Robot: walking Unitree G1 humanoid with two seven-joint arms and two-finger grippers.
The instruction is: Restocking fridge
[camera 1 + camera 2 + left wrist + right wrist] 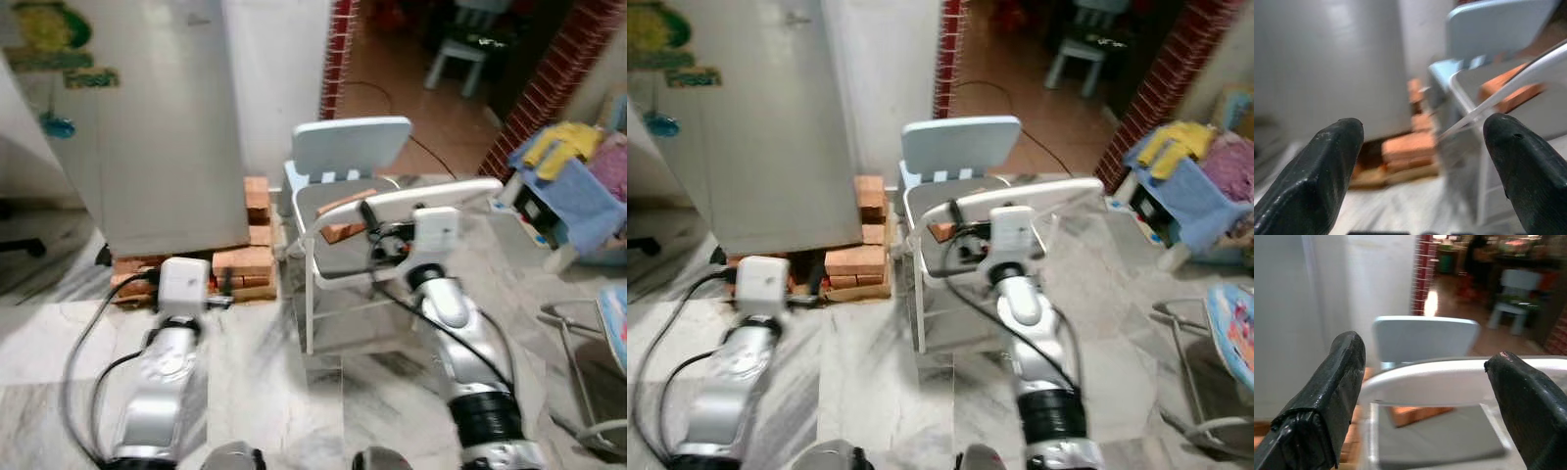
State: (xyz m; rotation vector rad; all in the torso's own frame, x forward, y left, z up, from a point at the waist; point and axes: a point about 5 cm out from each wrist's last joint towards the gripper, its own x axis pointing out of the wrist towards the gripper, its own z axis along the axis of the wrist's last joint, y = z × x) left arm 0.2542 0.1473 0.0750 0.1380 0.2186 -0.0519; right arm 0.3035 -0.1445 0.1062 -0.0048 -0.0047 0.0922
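The grey fridge (pixel 157 127) stands at the back left with its door shut, raised on a stack of orange bricks (pixel 245 264). My left gripper (pixel 1422 142) is held low in front of those bricks, open and empty. My right gripper (pixel 1425 362) is open too, just short of the curved top rail of a white chair (pixel 431 196). The rail runs across the gap between its fingers without touching them. A loose brick (pixel 343 220) lies on the white chair's grey seat.
A pale blue chair (pixel 353 142) stands behind the white one. A blue basket of clothes (pixel 578 196) sits at the right, with a metal chair frame (pixel 588 372) nearer. A doorway between brick pillars (pixel 338 59) opens behind. The marble floor (pixel 265 392) lies in front.
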